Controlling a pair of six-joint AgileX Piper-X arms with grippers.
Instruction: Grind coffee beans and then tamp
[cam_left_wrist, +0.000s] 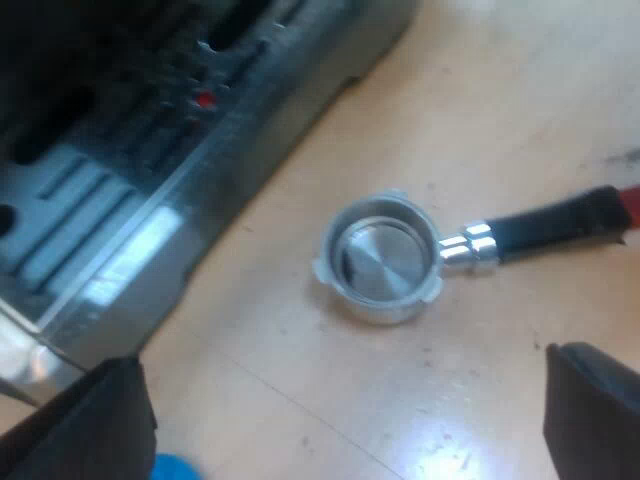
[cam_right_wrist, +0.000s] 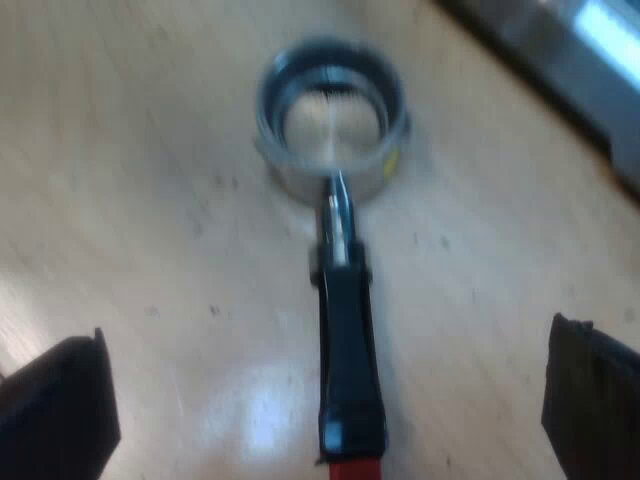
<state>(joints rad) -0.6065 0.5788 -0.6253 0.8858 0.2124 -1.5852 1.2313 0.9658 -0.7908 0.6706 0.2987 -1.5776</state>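
The metal holder (cam_left_wrist: 382, 262) lies loose on the wooden table beside the espresso machine (cam_left_wrist: 130, 170), its basket empty and shiny. Its dark handle (cam_left_wrist: 555, 222) points away from the machine and ends in red. My left gripper (cam_left_wrist: 345, 430) hangs open above the table, a little short of the basket, nothing between its fingers (cam_left_wrist: 100, 425). In the right wrist view the holder (cam_right_wrist: 332, 120) lies with its black handle (cam_right_wrist: 348, 350) running toward the camera. My right gripper (cam_right_wrist: 325, 405) is open, its fingers (cam_right_wrist: 590, 395) spread wide on either side of the handle's red end.
The machine's metal drip tray (cam_left_wrist: 80, 240) and a small red light (cam_left_wrist: 205, 99) sit at its front. A blue object (cam_left_wrist: 175, 468) peeks out beside my left finger. The machine's edge (cam_right_wrist: 590, 60) runs beyond the basket.
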